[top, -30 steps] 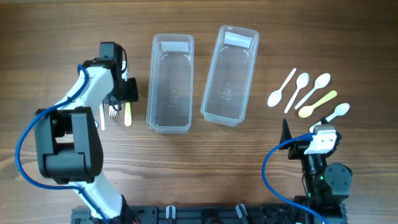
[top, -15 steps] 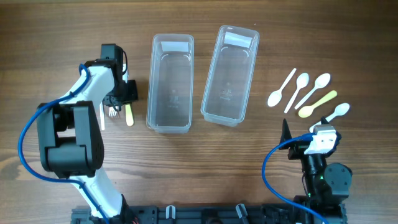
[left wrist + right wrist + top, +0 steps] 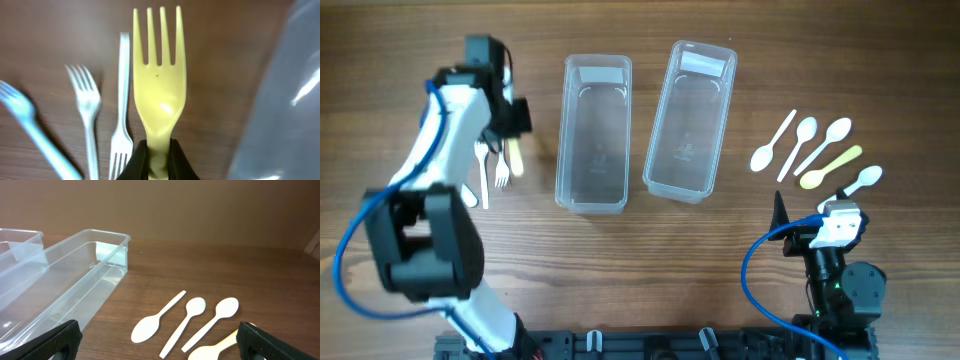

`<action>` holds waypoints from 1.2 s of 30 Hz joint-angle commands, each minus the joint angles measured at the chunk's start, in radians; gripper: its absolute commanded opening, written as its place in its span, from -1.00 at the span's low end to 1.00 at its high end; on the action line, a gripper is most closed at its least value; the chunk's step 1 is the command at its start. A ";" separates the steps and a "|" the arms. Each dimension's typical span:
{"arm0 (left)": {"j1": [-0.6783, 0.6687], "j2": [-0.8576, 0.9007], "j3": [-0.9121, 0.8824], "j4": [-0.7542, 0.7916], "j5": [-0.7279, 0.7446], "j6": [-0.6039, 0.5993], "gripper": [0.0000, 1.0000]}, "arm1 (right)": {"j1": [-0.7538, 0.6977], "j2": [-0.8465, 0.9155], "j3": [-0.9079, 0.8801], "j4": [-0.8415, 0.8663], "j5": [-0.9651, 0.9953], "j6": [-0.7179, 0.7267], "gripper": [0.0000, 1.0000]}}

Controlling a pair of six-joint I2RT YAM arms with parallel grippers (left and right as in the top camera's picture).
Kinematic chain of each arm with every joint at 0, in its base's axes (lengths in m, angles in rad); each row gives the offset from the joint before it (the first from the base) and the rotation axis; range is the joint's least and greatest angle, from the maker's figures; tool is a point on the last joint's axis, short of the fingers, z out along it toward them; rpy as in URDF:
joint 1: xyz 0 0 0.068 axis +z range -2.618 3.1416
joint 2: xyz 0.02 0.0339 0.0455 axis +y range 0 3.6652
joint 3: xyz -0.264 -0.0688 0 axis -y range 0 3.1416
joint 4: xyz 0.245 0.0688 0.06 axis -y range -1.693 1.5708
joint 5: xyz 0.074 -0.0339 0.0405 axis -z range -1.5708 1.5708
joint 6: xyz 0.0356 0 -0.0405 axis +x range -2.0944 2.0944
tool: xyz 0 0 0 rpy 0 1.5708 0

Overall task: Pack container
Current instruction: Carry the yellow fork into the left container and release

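Note:
My left gripper [image 3: 513, 128] is shut on the handle of a yellow fork [image 3: 517, 157] and holds it above the table, left of the left clear container [image 3: 593, 134]. In the left wrist view the yellow fork [image 3: 159, 80] stands out from the shut jaws [image 3: 159, 159], over white forks [image 3: 88, 112] on the wood. A second clear container [image 3: 690, 120] lies to the right. Several white spoons [image 3: 805, 143] and a yellow spoon [image 3: 830, 167] lie at the right. My right gripper [image 3: 157, 342] is open and empty, well above the table, short of the spoons [image 3: 190, 315].
White forks [image 3: 492, 172] lie on the table under the left arm. The right arm's base [image 3: 835, 270] with its blue cable stands at the front right. In the left wrist view the container wall [image 3: 280, 110] is close on the right.
My left gripper has lifted the yellow fork off the table and moved it up and away from the white forks. The right arm has not moved.

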 commanded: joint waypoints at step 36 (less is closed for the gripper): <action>-0.252 -0.106 0.045 -0.115 0.188 0.001 -0.92 | 0.005 -0.009 -0.006 0.005 0.003 -0.006 1.00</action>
